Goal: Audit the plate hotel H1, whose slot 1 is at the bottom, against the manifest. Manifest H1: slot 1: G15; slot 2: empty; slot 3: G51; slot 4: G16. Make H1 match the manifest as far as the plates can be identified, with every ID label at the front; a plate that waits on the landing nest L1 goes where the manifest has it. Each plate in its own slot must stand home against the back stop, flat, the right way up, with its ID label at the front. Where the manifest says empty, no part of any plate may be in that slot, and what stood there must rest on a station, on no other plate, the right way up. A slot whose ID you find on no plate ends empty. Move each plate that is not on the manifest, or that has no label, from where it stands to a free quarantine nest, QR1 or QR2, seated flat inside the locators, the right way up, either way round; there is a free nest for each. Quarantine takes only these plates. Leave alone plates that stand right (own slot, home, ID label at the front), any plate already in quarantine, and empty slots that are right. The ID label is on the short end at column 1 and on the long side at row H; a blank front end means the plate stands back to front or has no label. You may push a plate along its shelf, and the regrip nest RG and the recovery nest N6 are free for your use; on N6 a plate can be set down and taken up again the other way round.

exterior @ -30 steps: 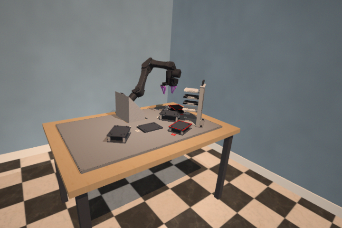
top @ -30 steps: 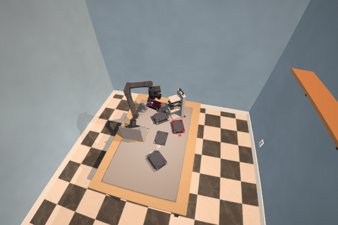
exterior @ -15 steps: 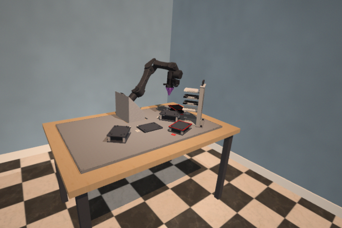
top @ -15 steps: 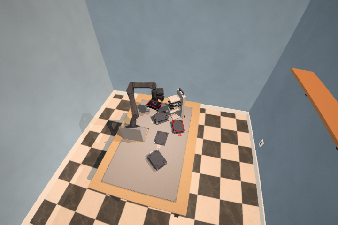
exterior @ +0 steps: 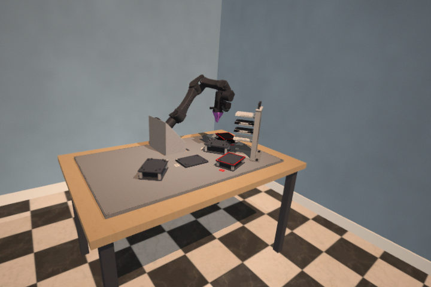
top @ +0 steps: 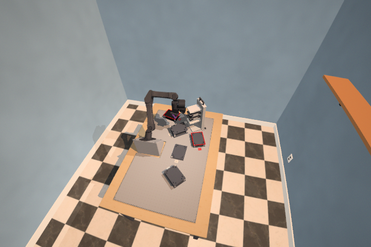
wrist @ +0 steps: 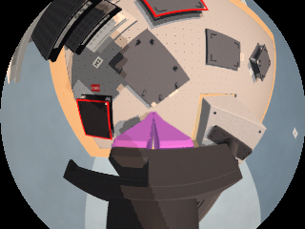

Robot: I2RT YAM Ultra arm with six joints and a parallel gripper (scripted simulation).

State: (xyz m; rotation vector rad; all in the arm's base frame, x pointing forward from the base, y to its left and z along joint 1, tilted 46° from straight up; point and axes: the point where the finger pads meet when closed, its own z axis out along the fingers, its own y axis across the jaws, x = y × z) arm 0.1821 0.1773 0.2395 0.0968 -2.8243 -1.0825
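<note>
Plate hotel H1 (exterior: pixel 257 135) stands upright at the table's far right, a pale post with four stacked shelves. I see a white plate (exterior: pixel 245 114) in its top slot, two dark plates (exterior: pixel 243 125) below, and a pale one (exterior: pixel 241 139) at the bottom, all lying flat.

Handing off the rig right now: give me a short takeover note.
Gripper: shut, holding nothing, in the air beside the hotel.
Hotel: four plates show, the top one white; labels too small to read.
Red-framed nests: nothing on either.
Three grey nests: no plate seen on them.
Done: no plate moved out.
Left: read the labels, sort slots, quarantine strays.
</note>
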